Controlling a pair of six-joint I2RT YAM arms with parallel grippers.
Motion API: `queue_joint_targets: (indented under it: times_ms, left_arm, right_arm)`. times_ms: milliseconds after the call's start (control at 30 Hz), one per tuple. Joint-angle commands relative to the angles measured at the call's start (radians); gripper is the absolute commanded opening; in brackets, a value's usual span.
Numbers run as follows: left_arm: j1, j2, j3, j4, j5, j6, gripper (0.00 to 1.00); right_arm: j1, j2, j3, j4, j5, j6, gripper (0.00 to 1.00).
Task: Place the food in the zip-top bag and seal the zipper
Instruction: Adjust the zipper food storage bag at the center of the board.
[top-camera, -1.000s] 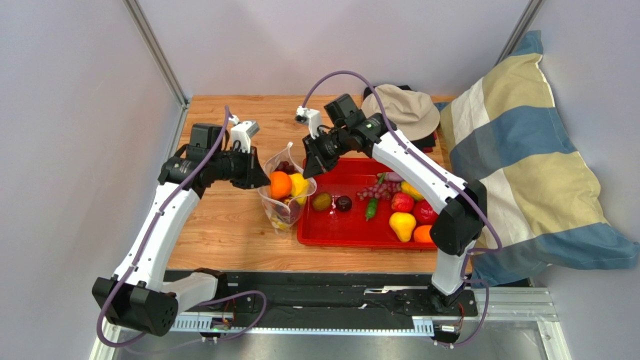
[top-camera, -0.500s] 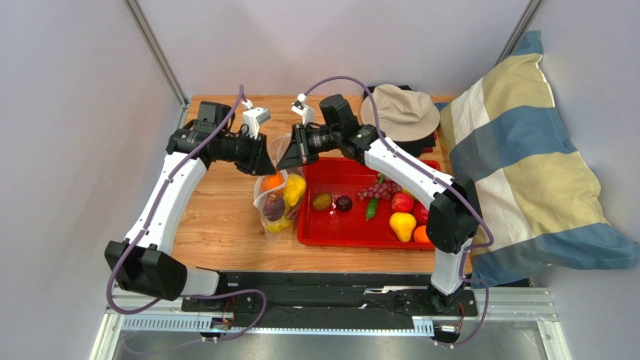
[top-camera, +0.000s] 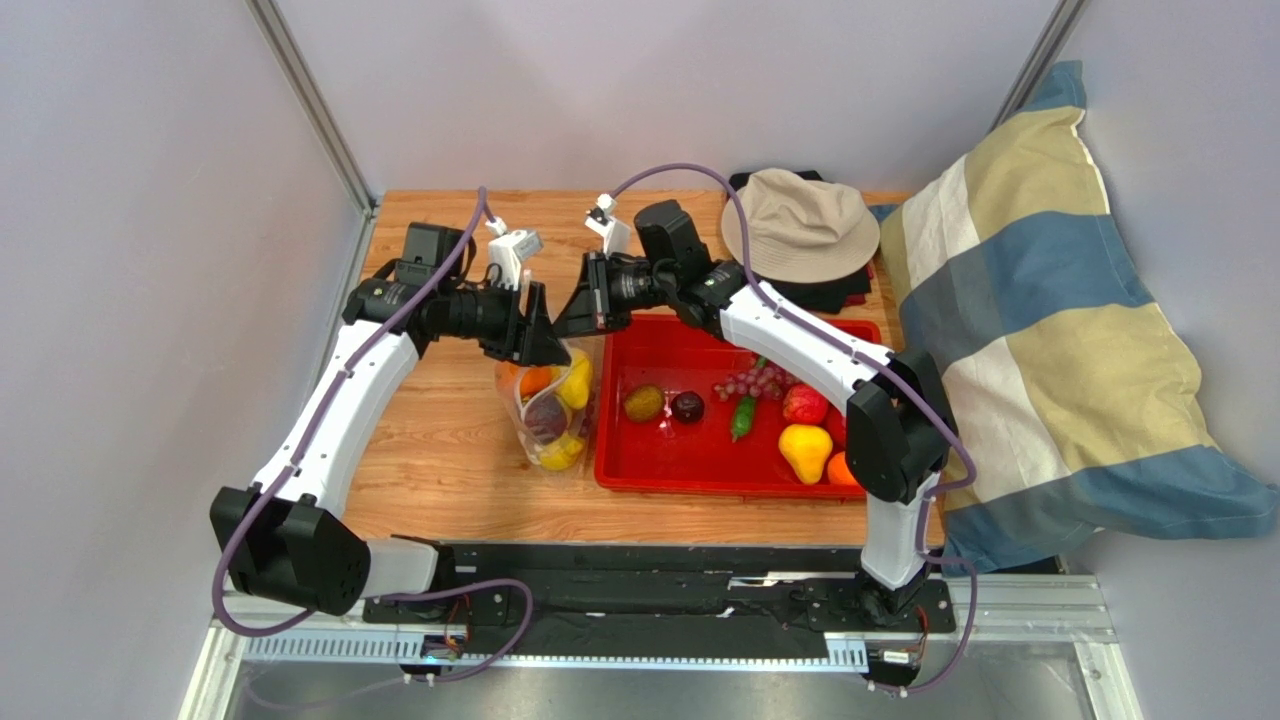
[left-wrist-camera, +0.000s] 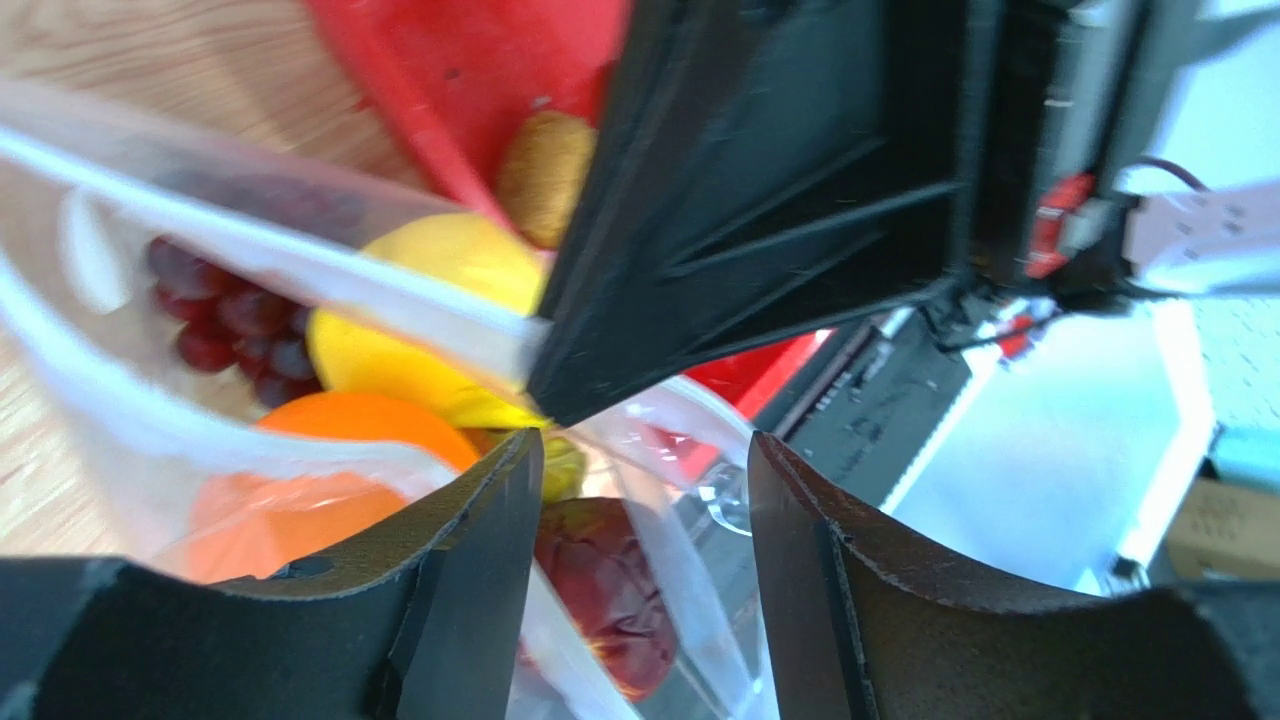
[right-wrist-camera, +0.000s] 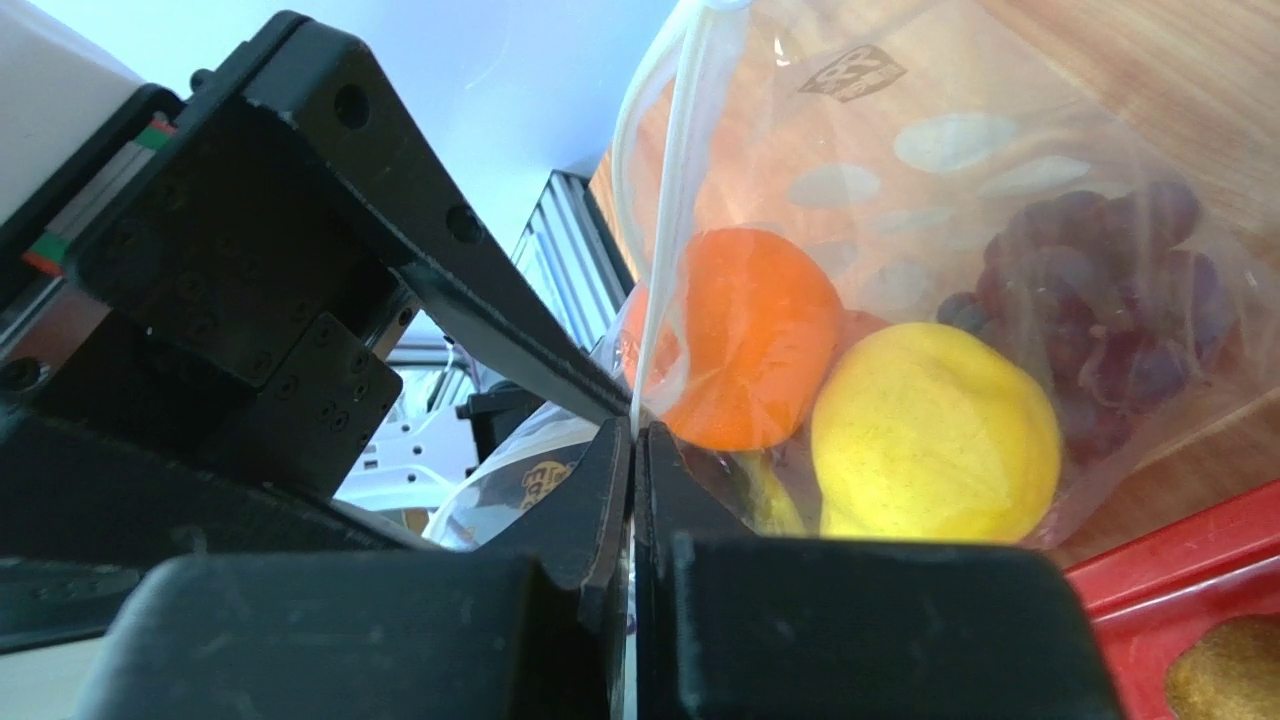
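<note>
The zip-top bag (top-camera: 547, 408) stands on the wood beside the red tray, holding an orange (right-wrist-camera: 744, 338), a yellow round fruit (right-wrist-camera: 932, 435), dark grapes (right-wrist-camera: 1112, 308) and a dark red fruit (left-wrist-camera: 609, 593). My right gripper (right-wrist-camera: 634, 438) is shut on the bag's top edge, where the white zipper strip (right-wrist-camera: 679, 180) runs upward. My left gripper (left-wrist-camera: 646, 503) faces it almost tip to tip. It is open, with loose bag film lying between its fingers (left-wrist-camera: 451, 600). In the top view the left gripper (top-camera: 537, 339) and right gripper (top-camera: 577, 315) meet above the bag.
The red tray (top-camera: 631, 473) holds more food: a kiwi (top-camera: 645, 402), a plum (top-camera: 687, 405), grapes (top-camera: 747, 383), a red fruit (top-camera: 804, 402) and a yellow pear (top-camera: 804, 447). A beige hat (top-camera: 801, 222) lies behind it; a striped pillow (top-camera: 1052, 300) is at the right.
My left gripper has opened and let go of the bag's edge. Both grippers have drawn closer together, and the bag's mouth has narrowed and shifted slightly left.
</note>
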Motion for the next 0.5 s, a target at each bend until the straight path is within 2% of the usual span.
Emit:
queue_joint_targets:
  times_ms: [0,133,300,333,400,433,467]
  left_arm:
    - [-0.009,-0.036,0.017,0.008,-0.150,-0.036,0.61]
    - [-0.058,-0.044,0.067,0.005,-0.234,-0.042,0.64]
    - [-0.072,-0.019,0.107,-0.010,-0.224,-0.042,0.73]
    - [-0.072,-0.021,0.113,-0.012,-0.224,-0.045,0.85]
    - [-0.070,-0.024,0.116,-0.015,-0.221,-0.053,0.86]
    - [-0.079,-0.030,0.113,-0.012,-0.225,-0.050,0.99]
    - [-0.090,-0.033,0.110,-0.010,-0.266,-0.048,0.99]
  right_arm:
    - [0.007,-0.045,-0.018,0.039,0.073,-0.004,0.00]
    - [0.014,-0.045,-0.015,0.043,0.112,0.013,0.00]
    - [0.012,-0.030,0.013,0.039,0.149,0.035,0.00]
    - [0.014,-0.030,0.015,0.035,0.163,0.036,0.00]
    - [0.015,-0.027,0.021,0.037,0.174,0.045,0.00]
    - [0.014,-0.025,0.024,0.039,0.174,0.053,0.00]
    - [0.014,-0.025,0.025,0.043,0.168,0.064,0.00]
